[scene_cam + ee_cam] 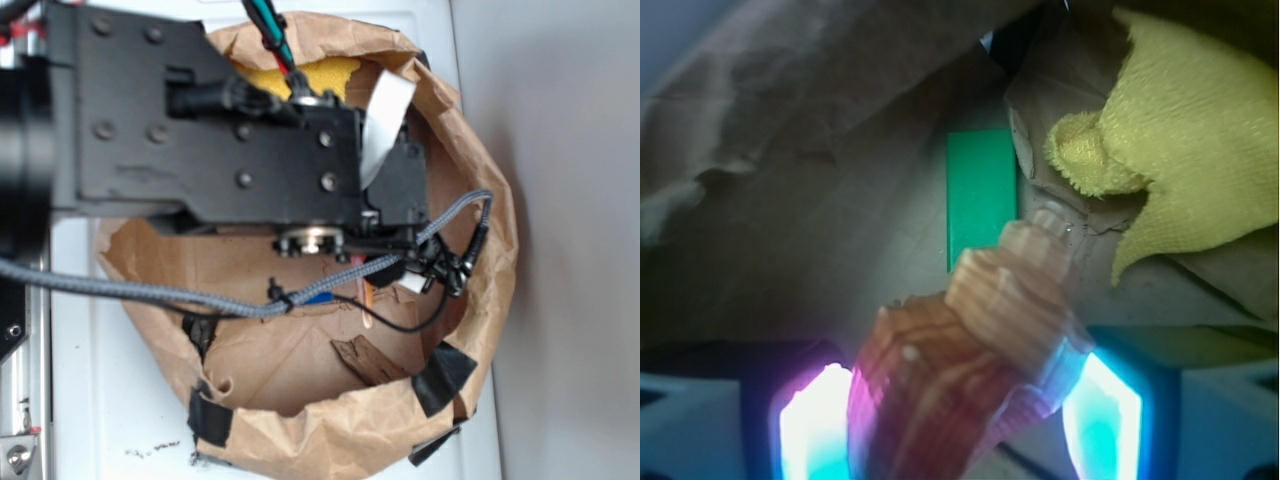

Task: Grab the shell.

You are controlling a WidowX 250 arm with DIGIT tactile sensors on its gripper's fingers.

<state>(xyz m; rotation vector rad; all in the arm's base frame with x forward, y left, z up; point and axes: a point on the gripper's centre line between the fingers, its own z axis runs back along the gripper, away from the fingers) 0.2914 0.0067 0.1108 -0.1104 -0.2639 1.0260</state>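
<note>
Wrist view showed the shell (980,350) sitting between the two glowing fingers (1105,420) of the gripper (960,425), spire pointing away from the camera toward the green block (981,195). Both pads looked pressed against the shell's flanks, so the pincer read as pinching the shell across its wide body, probably chosen because the knobbly whorls give more bite than the thin tail would. Whether the shell was lifted clear of the bag floor couldn't be told from either view. The yellow cloth (1180,140) lay bunched at upper right, apart from the shell, not interfering. In the exterior view the arm (250,130) hung low inside the paper bag (480,180), blocking most of the interior; only an orange sliver that may be the shell's tail (368,300) showed below the wrist, near the dark wood chip (365,362). The bag's taped, rolled rim walled the workspace, which explains the steep top-down approach. Judgement: grasp looked made; remaining risk was the glossy shell twisting out of the pads on a lift.
</note>
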